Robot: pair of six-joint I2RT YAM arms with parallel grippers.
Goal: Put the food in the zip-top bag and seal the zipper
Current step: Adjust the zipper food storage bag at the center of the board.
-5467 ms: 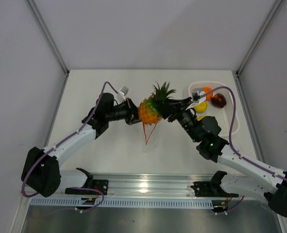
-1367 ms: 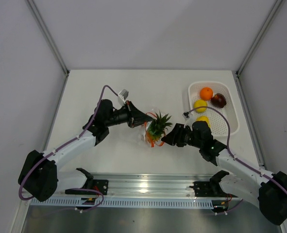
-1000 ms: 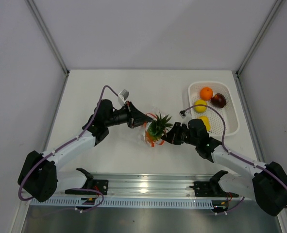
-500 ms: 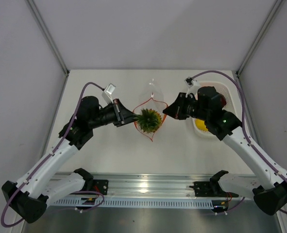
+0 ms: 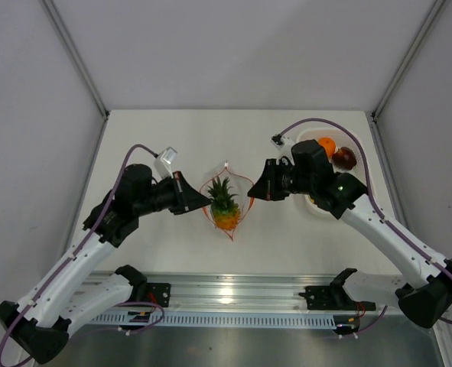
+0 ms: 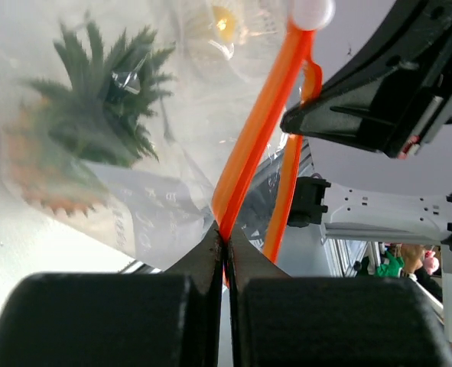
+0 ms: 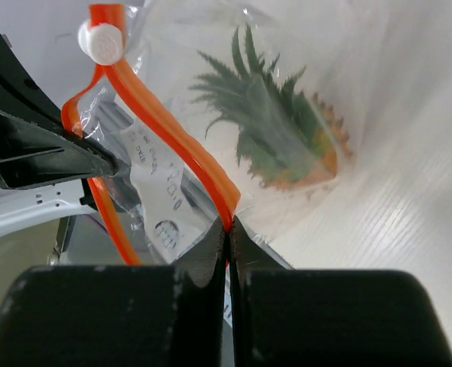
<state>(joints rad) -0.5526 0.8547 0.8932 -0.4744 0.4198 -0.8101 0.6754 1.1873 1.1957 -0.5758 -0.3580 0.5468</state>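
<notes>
In the top view, left of centre, the left end effector (image 5: 201, 202) is clamping shut on the near lip of the zip-top bag (image 5: 227, 177). Its wrist view is showing both fingers closed on the zipper (image 6: 258, 126). The bag is being held spread between the two arms over the desk (image 5: 164, 138), its mouth opening into a leaf shape, and the pineapple (image 5: 225, 208) is lying inside. Just right of the bag, the right end effector (image 5: 252, 193) is pinching the opposite lip the same way.

Each grip is catching only a thin edge of the strip, so pulling the arms further apart is risking the slick film sliding free and the bag sagging. Releasing either side to fetch fruit is likely letting the mouth collapse shut. At the upper right, the orange (image 5: 326, 144) and the dark red fruit (image 5: 345, 157) are waiting in the white basket (image 5: 361, 145), so much filling is remaining before the white slider (image 7: 102, 42) can seal it.
</notes>
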